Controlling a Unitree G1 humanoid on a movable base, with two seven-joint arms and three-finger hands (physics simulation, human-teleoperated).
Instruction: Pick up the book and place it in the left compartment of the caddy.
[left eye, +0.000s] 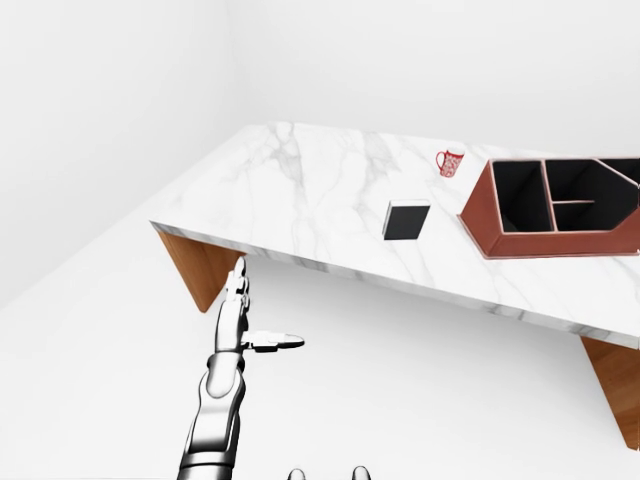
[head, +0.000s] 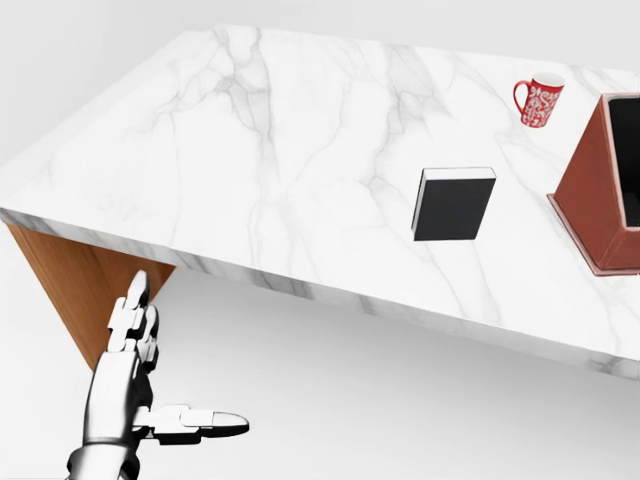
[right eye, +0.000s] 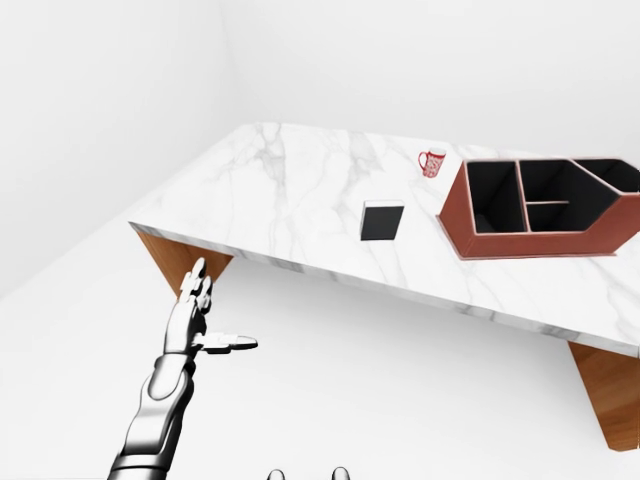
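Book (head: 453, 204) stands upright on your table (head: 250, 150), between mug (head: 539, 101) and near edge; head view clips the caddy (right eye: 540, 212), eye views show all compartments; your left hand (head: 135, 385) hangs spread, empty; right hand unseen.

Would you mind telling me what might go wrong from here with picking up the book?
1. The left hand hangs open below the table edge, apart from the book; raising it carelessly could strike that edge.
2. The book stands upright, so the fingers may push it over rather than grip it.
3. The mug stands near the caddy and could be knocked.
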